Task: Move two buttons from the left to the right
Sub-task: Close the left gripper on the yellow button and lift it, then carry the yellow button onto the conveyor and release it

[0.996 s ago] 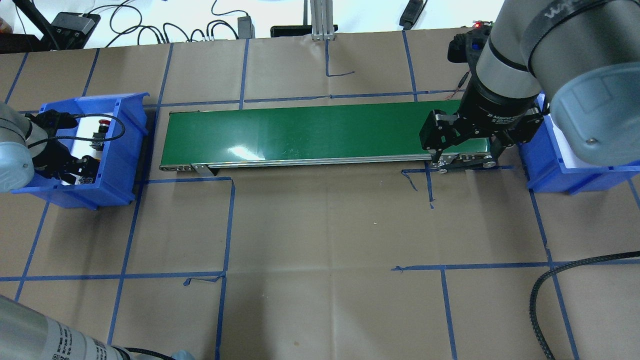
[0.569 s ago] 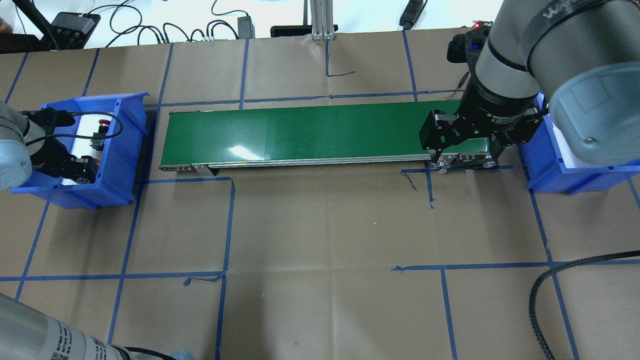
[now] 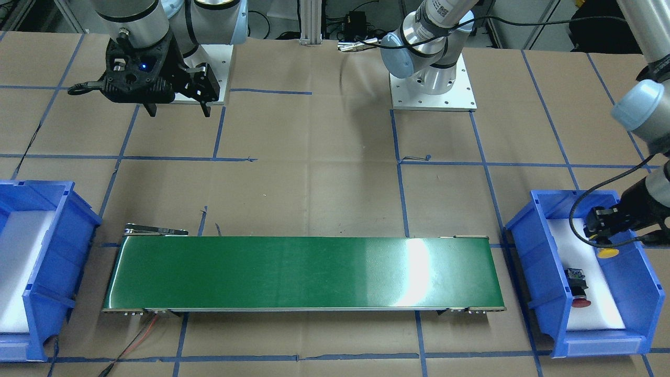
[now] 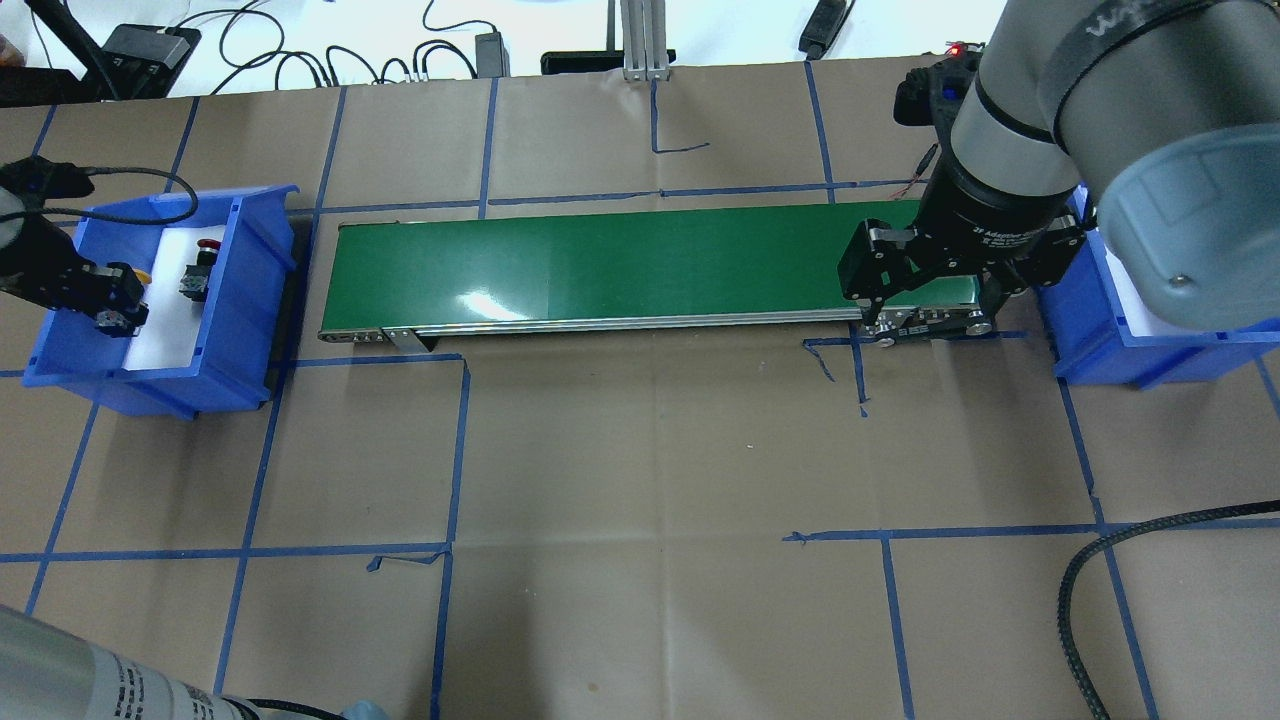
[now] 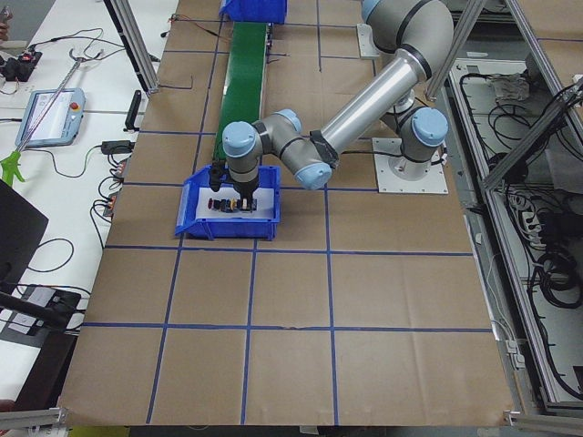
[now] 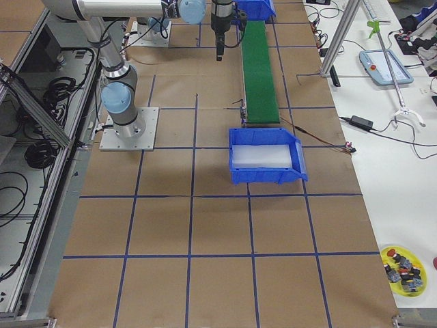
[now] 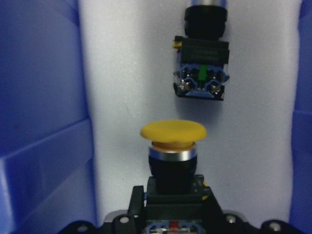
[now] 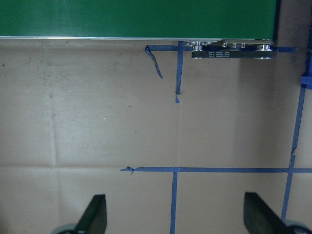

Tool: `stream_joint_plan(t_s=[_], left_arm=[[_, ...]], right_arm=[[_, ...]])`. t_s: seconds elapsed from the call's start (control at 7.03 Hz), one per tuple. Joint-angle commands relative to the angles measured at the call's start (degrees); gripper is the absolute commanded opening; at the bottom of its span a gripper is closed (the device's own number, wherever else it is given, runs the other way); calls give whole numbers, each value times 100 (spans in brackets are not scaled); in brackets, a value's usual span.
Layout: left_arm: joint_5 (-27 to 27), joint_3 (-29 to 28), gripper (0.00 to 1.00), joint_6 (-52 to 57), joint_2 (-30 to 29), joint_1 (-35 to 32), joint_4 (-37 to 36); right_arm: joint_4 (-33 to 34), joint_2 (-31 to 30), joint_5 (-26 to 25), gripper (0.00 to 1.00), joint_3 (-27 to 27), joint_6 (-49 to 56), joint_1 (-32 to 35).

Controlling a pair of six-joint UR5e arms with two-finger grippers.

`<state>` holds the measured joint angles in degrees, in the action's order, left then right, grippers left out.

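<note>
The left claw (image 7: pixel 173 207) is clamped on the black-and-grey block end of the yellow button (image 7: pixel 172 131), at the lower middle of the wrist view. The button's long axis runs straight up that frame, and its smooth mushroom cap points away from the claw. In the overhead view the pair sits at the left edge, over the blue plastic left bin (image 4: pixel 235 320). The glossy green belt (image 4: pixel 640 265) lies to their right, starting just past the bin wall. The carry will likely go that way.

The red button (image 7: pixel 201 63) lies on the white liner (image 7: pixel 122 73) above the yellow cap, apart from it, block end toward the claw.

The right claw (image 4: pixel 925 325) hangs spread apart and empty over the counter (image 4: pixel 640 450), by the belt's right end.
</note>
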<state>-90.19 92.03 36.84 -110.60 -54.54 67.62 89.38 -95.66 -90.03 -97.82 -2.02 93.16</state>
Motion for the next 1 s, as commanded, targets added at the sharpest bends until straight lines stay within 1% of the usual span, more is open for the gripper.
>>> stream_joint_plan(t_s=[0.0,0.14,0.28,0.43,0.85], left_arm=[[-34,-929,0,-1,187,-30,1303],[-42,-1019,0,-10,179,-39,1359],[-34,-942,0,-149,144,-152,1351],[-34,-915,0,-716,83,-562,1342],[-25,-906,0,-2211,-14,-2143,1272]], right_arm=[[0,3,3,100,0,0,0],[0,3,3,100,0,0,0],[0,3,3,100,0,0,0],[0,3,3,100,0,0,0],[0,-5,3,100,0,0,0]])
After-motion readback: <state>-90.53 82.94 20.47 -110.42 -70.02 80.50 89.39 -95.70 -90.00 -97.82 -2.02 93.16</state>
